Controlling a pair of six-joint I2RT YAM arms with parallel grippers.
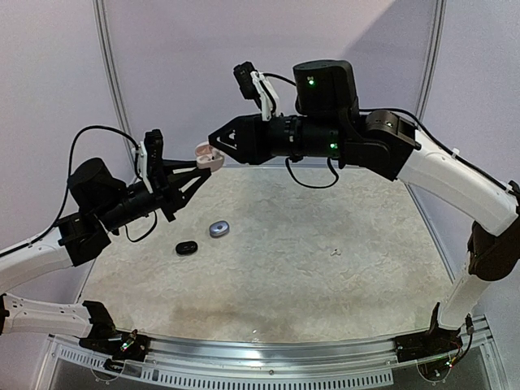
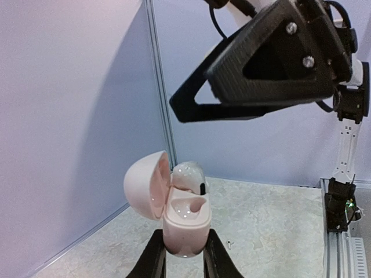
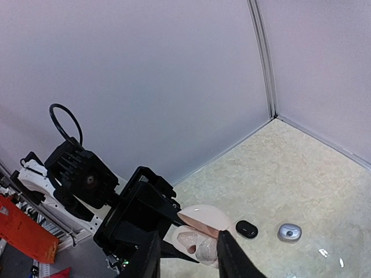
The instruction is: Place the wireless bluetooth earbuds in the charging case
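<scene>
My left gripper [image 1: 197,168] is shut on an open pink charging case [image 1: 210,157] and holds it high above the table. In the left wrist view the case [image 2: 184,223] stands upright between my fingers with its lid swung open to the left. A glossy white earbud [image 2: 189,175] sits in the far slot; the near slot is empty. My right gripper [image 1: 216,140] hovers just above the case, open and empty. In the right wrist view its fingers [image 3: 148,255] straddle the case [image 3: 204,219] and the earbud [image 3: 206,250].
A black case [image 1: 186,247] and a silvery grey case [image 1: 219,229] lie shut on the table left of centre, but right of centre in the right wrist view [image 3: 246,229] [image 3: 288,233]. A tiny white item [image 1: 335,252] lies right of centre. Walls enclose the far side.
</scene>
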